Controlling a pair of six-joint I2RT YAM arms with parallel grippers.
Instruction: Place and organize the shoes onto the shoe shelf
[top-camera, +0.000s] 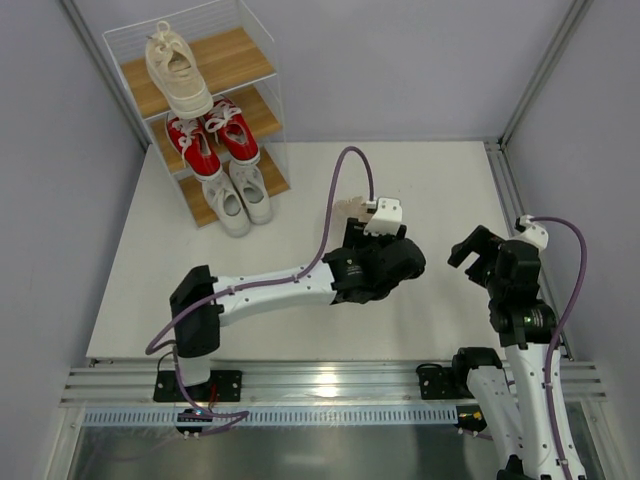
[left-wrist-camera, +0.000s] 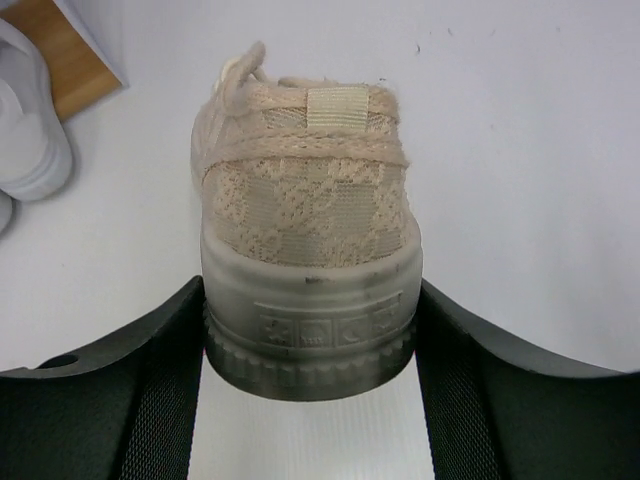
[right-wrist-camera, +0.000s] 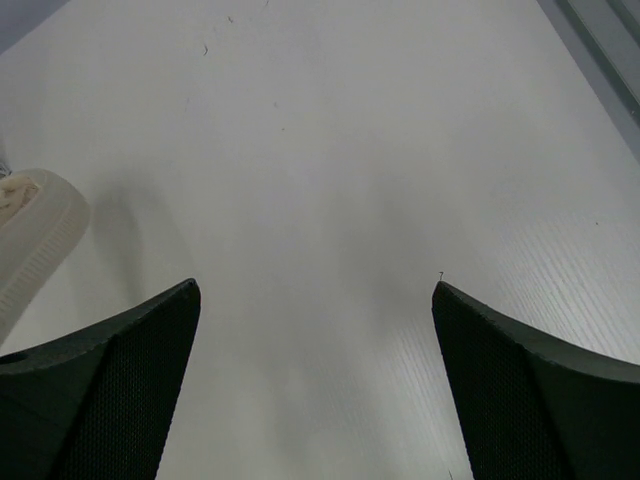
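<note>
Cream-beige sneaker (top-camera: 349, 207) hangs over mid-counter in the top view, mostly hidden under the left gripper (top-camera: 360, 216); only its front pokes out toward the far left corner. In that corner stands the shoe shelf (top-camera: 255, 62), with the matching shoe (top-camera: 178, 70) on the left of the top board, the red pair (top-camera: 212, 140) on the middle tier and the white pair (top-camera: 240, 197) on the bottom. The counter (top-camera: 430, 190) between sneaker and shelf is open. The right gripper (top-camera: 478, 250) hovers near the right edge, well apart from the shelf, so the left arm is much the nearer. In the left wrist view the sneaker's heel faces the camera and its long axis runs straight away; both fingers (left-wrist-camera: 170, 390) press the sides of the rubber heel, pinching it. It is lifted well off the surface. In the right wrist view the right fingers (right-wrist-camera: 110, 380) are spread wide over bare counter, holding nothing, with a pale sole edge (right-wrist-camera: 35, 235) at the left border.
</note>
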